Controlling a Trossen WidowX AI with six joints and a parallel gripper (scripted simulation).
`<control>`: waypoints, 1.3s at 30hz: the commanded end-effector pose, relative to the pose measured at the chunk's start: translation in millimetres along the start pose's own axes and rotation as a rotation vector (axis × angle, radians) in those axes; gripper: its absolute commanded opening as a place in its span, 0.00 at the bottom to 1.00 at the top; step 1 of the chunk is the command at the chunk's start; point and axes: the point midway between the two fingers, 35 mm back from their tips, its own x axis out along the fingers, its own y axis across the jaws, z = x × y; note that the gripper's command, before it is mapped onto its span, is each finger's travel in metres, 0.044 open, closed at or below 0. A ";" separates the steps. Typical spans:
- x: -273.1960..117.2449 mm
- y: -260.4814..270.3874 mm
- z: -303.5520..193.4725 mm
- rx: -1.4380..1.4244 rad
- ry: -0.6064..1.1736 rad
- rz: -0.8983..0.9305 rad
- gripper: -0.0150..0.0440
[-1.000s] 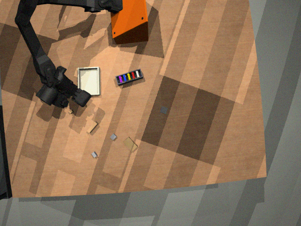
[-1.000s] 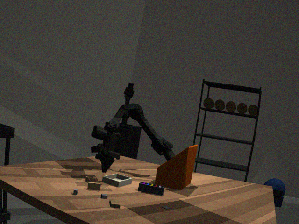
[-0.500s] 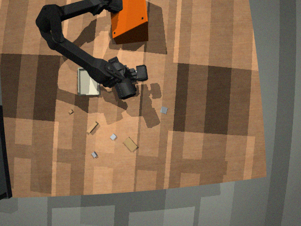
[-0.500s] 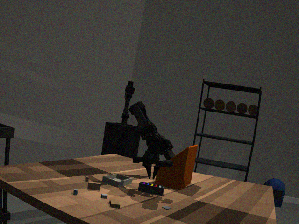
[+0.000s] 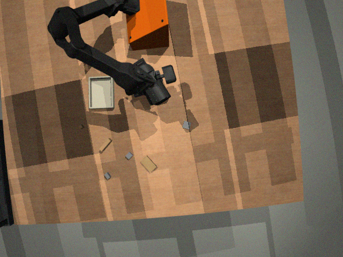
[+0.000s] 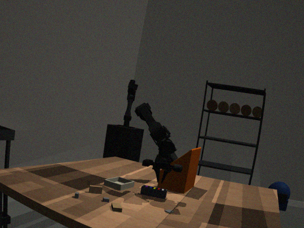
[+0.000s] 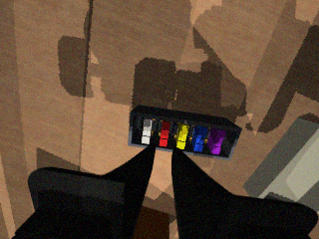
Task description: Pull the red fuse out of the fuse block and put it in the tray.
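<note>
The red fuse (image 7: 164, 133) (image 6: 158, 189) stands in the dark fuse block (image 7: 179, 118) (image 6: 153, 194), between the white fuse (image 7: 147, 133) and the yellow fuse (image 7: 182, 136). A blue fuse (image 7: 199, 139) and a purple fuse (image 7: 216, 141) stand further along. My gripper (image 7: 163, 149) (image 6: 160, 182) is open by a narrow gap, empty, fingers pointing down above the block near the red fuse. In the top view the arm hides the block and fingertips. The pale tray (image 5: 112, 96) (image 6: 112, 185) (image 7: 274, 158) is empty, beside the block on the purple fuse's side.
An orange wedge-shaped box (image 5: 148, 19) (image 6: 191, 171) stands close behind the block. Small grey blocks (image 5: 128, 155) (image 5: 107, 175), wooden blocks (image 5: 148, 163) (image 5: 105, 145) and a flat grey piece (image 5: 186, 125) lie on the table. A black arm-like shape (image 6: 131, 93) rises behind the table.
</note>
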 end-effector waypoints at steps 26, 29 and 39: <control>28.8 -0.7 -0.6 -0.008 0.005 -0.007 0.38; 29.0 -0.7 -0.6 -0.008 0.005 -0.007 0.38; 33.0 -0.7 -0.6 -0.008 0.005 -0.007 0.38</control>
